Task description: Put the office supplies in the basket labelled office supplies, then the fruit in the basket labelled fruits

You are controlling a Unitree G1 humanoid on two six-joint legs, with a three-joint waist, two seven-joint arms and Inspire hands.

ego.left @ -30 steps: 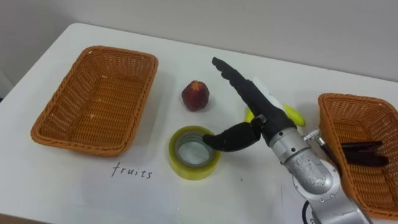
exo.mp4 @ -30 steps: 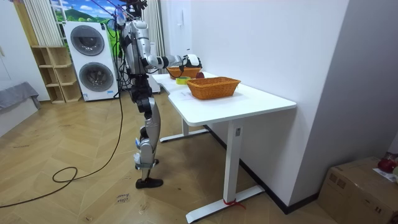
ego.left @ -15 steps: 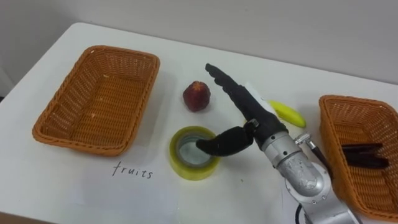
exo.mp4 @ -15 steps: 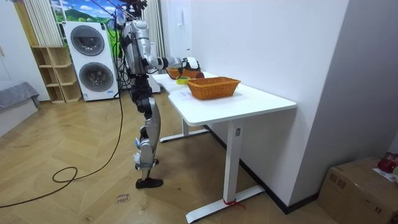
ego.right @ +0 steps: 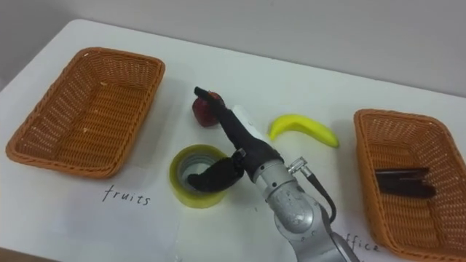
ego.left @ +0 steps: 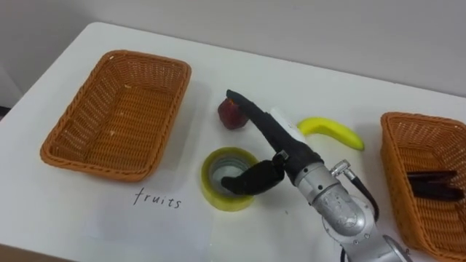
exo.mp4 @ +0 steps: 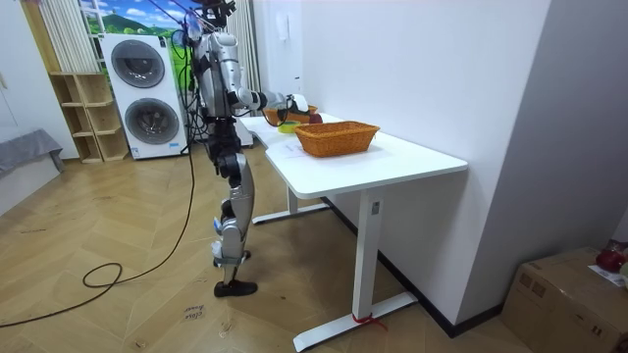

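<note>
Left eye view: right hand (ego.left: 287,151), fingers (ego.left: 251,113) straight and wide, puts its thumb inside the tape roll (ego.left: 212,182) on the table (ego.left: 291,73), probably to pinch its rim for the office basket (ego.left: 394,121).

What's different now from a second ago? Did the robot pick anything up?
The right hand slid to the robot's left, away from the banana; its straight fingers now reach the red fruit, thumb over the tape roll's hole. Nothing was taken hold of. Banana, red fruit and tape roll stayed put.
</note>
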